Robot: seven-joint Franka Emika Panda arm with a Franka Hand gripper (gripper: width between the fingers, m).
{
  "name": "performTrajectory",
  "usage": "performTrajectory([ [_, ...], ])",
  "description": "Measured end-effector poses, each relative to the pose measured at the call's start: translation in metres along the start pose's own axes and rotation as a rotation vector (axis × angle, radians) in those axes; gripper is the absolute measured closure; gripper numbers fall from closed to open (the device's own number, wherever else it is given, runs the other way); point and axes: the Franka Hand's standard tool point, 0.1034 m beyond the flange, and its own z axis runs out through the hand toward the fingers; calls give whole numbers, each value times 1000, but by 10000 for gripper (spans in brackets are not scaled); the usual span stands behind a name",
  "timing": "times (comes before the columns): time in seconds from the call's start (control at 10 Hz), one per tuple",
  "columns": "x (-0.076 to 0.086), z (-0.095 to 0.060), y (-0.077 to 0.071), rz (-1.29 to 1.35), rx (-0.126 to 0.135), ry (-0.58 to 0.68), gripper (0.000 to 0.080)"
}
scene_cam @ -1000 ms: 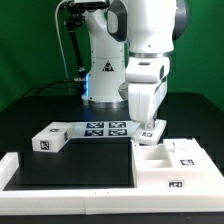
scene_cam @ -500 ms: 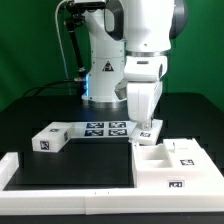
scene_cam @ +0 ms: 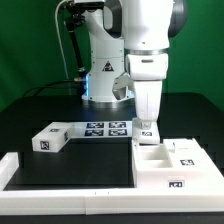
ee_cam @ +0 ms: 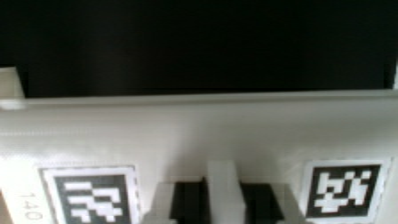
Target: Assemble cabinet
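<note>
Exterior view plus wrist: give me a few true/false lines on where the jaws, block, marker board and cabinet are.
1. The jaws are down by the cabinet. True.
2. The block is in the jaws. False: it lies on the table, well away from them.
3. The marker board lies between the block and the cabinet. True.
4. The table is white. False: it is black.
5. The wrist view shows a tagged white panel. True.
</note>
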Motion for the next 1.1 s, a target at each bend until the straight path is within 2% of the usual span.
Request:
performTrajectory([
  [0.3, 0, 1, 0, 1, 2, 0, 729],
  [0.7, 0, -6, 14, 4, -8, -1, 729],
  [1.1, 0, -5, 17, 10, 24, -15, 729],
])
